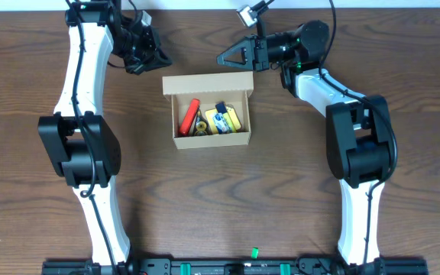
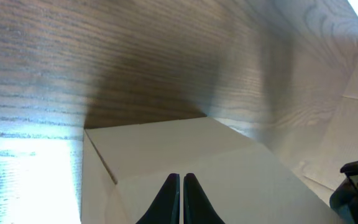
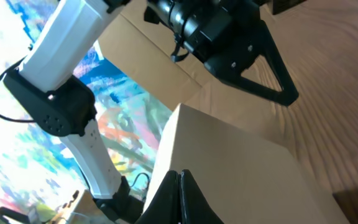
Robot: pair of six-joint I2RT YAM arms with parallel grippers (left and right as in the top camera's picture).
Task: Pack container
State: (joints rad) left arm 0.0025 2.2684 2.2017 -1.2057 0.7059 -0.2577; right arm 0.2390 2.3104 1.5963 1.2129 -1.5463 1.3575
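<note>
The tan cardboard container stands open in the middle of the table, its flap lid raised at the back. Inside lie a red pen-like item, a yellow pad with a blue item on it and a small dark item. My left gripper is shut and empty by the lid's back left corner. My right gripper is shut and empty behind the lid's right part. The left wrist view shows the shut fingers over the cardboard. The right wrist view shows the same, close to the lid.
Brown wood table all round the container. The left arm's gripper shows across the lid in the right wrist view. Both arm bases stand at the table's front edge.
</note>
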